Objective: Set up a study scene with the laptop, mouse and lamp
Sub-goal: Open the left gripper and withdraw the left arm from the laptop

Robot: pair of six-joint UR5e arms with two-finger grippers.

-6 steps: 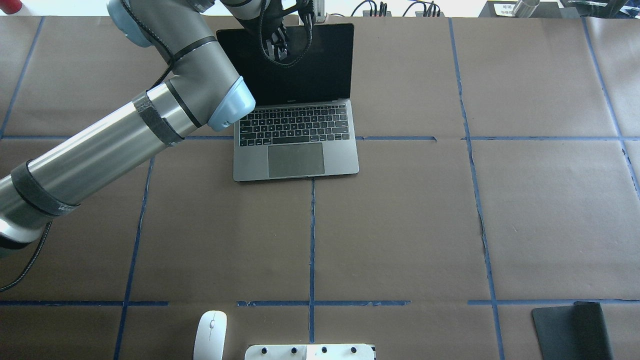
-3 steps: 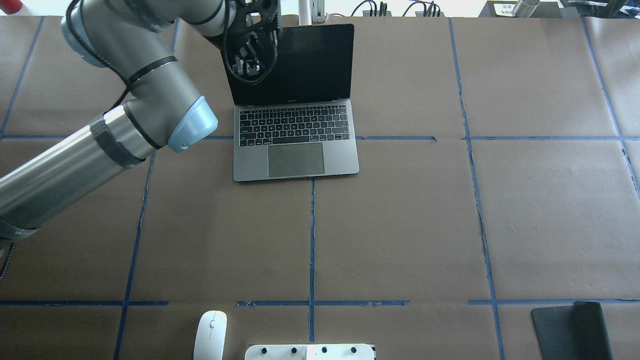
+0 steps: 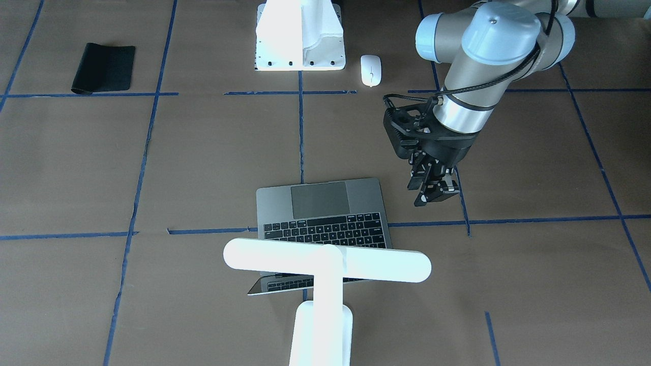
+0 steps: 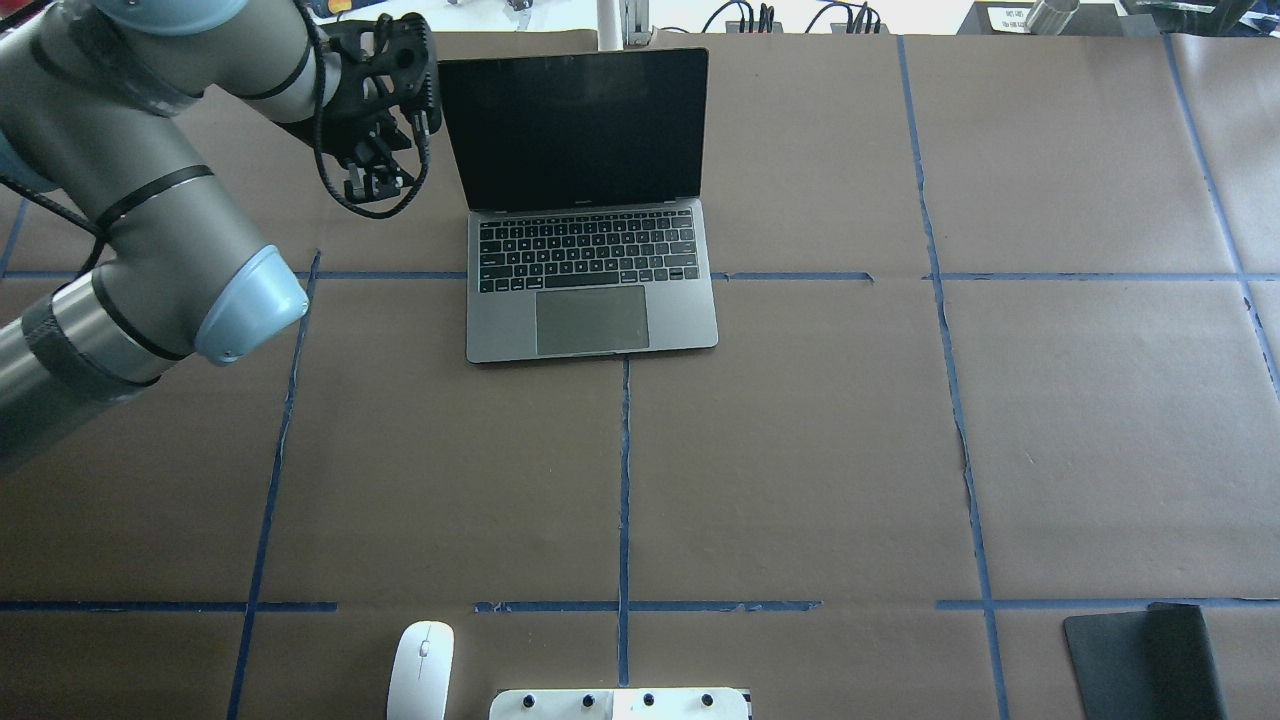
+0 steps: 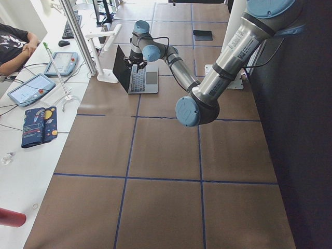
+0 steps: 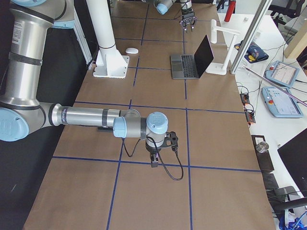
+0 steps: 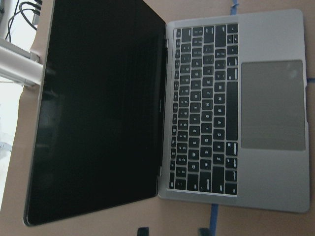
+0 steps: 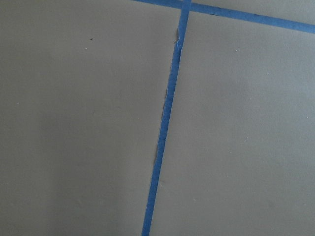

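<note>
The grey laptop [image 4: 592, 290] stands open at the far middle of the table, screen dark; it fills the left wrist view [image 7: 206, 113]. My left gripper [image 4: 375, 187] hangs just left of the laptop's screen, open and empty; it also shows in the front-facing view [image 3: 435, 195], and its fingertips [image 7: 142, 231] show apart. The white lamp [image 3: 325, 264] stands behind the laptop's lid. The white mouse [image 4: 420, 668] lies near the robot's base. My right gripper [image 6: 154, 160] is low over bare paper far to the right; I cannot tell if it is open or shut.
A black mat [image 4: 1145, 660] lies at the near right corner. The white pedestal [image 4: 620, 703] with bolt holes stands next to the mouse. Blue tape lines cross the brown paper. Tablets and cables lie beyond the far edge [image 6: 283, 72].
My left arm has swung left, carrying the gripper from in front of the laptop's screen to the laptop's left side. The laptop, mouse and mat have not moved.
</note>
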